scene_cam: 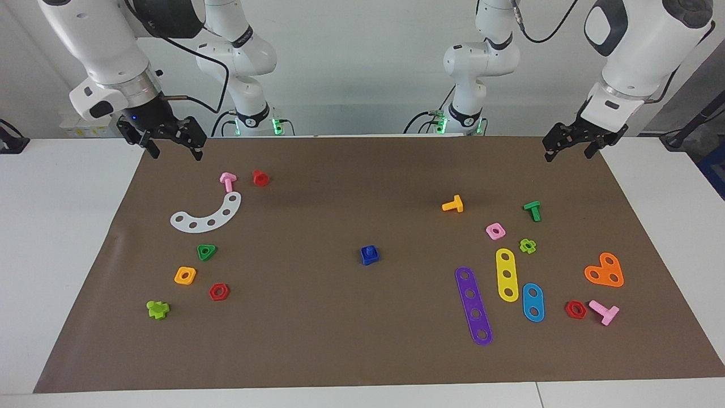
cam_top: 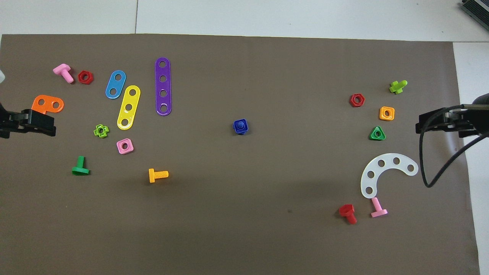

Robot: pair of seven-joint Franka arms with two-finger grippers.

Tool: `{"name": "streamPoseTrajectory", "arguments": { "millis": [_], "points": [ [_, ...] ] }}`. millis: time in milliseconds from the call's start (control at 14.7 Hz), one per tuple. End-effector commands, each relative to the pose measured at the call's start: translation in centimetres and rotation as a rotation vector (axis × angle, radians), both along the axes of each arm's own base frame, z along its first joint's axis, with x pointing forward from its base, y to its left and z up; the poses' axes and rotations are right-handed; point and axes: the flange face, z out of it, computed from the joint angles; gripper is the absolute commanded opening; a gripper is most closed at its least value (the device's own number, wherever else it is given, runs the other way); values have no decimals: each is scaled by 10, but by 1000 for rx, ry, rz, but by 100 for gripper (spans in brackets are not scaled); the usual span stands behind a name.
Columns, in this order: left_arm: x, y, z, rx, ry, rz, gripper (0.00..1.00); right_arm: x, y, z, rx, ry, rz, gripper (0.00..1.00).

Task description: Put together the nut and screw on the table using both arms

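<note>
The blue square nut [scene_cam: 369,258] lies in the middle of the brown mat [scene_cam: 362,351], with the blue screw [scene_cam: 369,249] standing in its hole. From overhead the nut [cam_top: 240,129] and screw [cam_top: 240,124] read as one stacked piece. Neither gripper touches it. My left gripper [scene_cam: 568,156] hangs open and empty over the mat's corner at the left arm's end, and shows in the overhead view [cam_top: 52,126] beside the orange plate. My right gripper [scene_cam: 177,154] hangs open and empty over the mat's corner at the right arm's end; overhead [cam_top: 418,124] it is beside the green triangular nut.
Toward the left arm's end lie a purple strip [scene_cam: 473,305], yellow strip [scene_cam: 507,274], pink nut [scene_cam: 495,230], orange screw [scene_cam: 452,204] and green screw [scene_cam: 532,210]. Toward the right arm's end lie a white curved plate [scene_cam: 207,214], green triangular nut [scene_cam: 206,251] and orange nut [scene_cam: 185,275].
</note>
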Motion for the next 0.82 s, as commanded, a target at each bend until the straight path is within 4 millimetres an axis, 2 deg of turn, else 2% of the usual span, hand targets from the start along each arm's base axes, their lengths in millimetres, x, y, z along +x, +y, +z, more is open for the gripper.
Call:
{"name": "streamPoseTrajectory", "arguments": {
  "millis": [0,272,477,749],
  "points": [
    [-8,-8,9,33,-12,7,100,-8,-1,1,17,-10,4,100],
    [-8,-10,13,26,-30,-8,100,-8,-1,1,17,-12,5,100],
    [1,-6,19,1,-108,0,100,-8,-1,1,17,-10,4,100],
    [4,-8,20,-8,-127,-4,100,-8,-1,1,17,-10,5,100]
  ]
}}
